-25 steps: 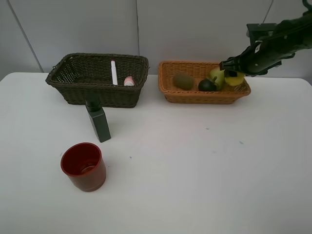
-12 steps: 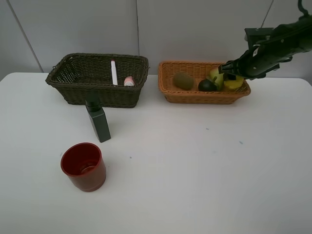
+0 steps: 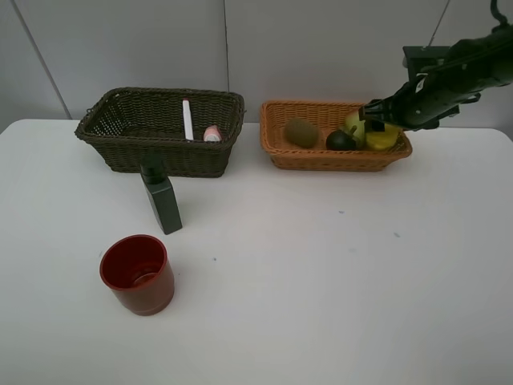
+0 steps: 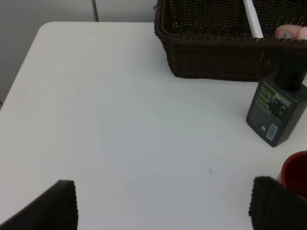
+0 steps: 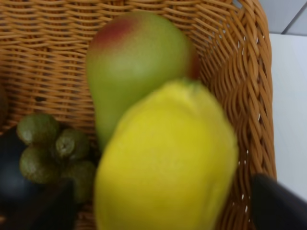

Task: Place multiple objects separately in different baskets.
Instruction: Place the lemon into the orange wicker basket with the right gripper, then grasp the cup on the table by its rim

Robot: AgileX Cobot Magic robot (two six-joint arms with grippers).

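A white table [image 3: 321, 281] is filling the scene below grey wall panels. Nearest, the red cup [image 3: 138, 274] is standing upright, the dark green bottle [image 3: 163, 200] behind it, both waiting outside the baskets. The left gripper [image 4: 168, 203] is hanging wide and empty beside them. Farther back, the marker [image 3: 187, 119] and pink bottle [image 3: 212, 133] are lying in the dark basket [image 3: 160, 156]. In the orange basket [image 3: 321, 159], the right gripper [image 5: 160, 203] is straddling the lemon [image 5: 168, 158] with jaws apart, not pinching it; it is resting against the pear [image 5: 139, 62], near the mangosteen [image 3: 341, 140] and kiwi [image 3: 301, 132]. The lemon drop seems to be ending; next, lifting clear, then fetching the bottle or cup
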